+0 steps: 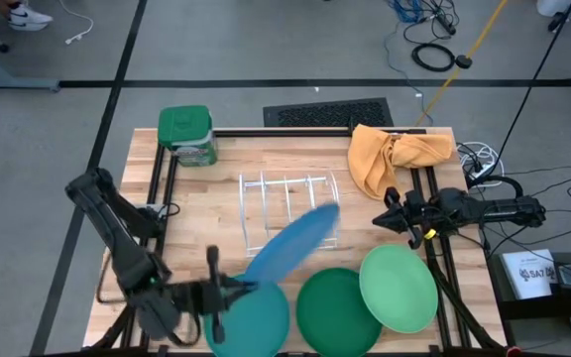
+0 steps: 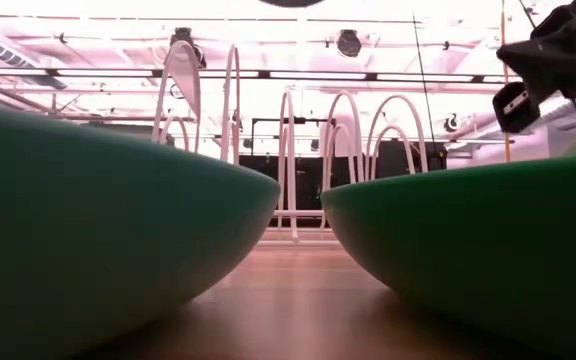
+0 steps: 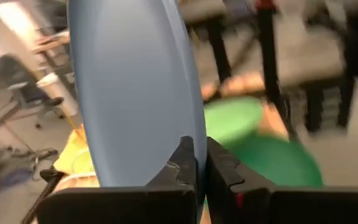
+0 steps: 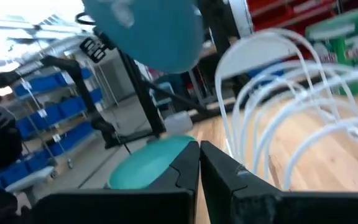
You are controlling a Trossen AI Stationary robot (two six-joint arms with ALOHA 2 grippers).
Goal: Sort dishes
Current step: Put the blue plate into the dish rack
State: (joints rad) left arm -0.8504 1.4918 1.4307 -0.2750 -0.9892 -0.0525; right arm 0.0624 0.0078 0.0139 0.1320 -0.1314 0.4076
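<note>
In the high view my left gripper (image 1: 234,290) is near the table's near edge, shut on the blue plate (image 1: 293,246). That plate slants up over the white wire rack (image 1: 287,210). The teal plate (image 1: 256,319), dark green plate (image 1: 333,311) and light green plate (image 1: 399,288) lie flat in a row along the near edge. The light green plate's rim overlaps the dark green one. My right gripper (image 1: 389,216) hovers shut to the right of the rack, holding nothing. In the low view the teal plate (image 2: 88,250) and dark green plate (image 2: 478,240) fill the foreground. My left gripper pinches the blue plate's rim (image 3: 194,146) at its near-left end between the two fingers (image 3: 180,167). It comes about level from the table's left. The plate is lifted clear of the table and stands tilted on edge. Its free end reaches toward the rack.
A green lidded tub (image 1: 186,135) stands at the far left corner, and a yellow cloth (image 1: 395,155) lies at the far right. The rack's hoops (image 4: 278,112) stand close in front of my right gripper. Bare wood shows to the left of the rack.
</note>
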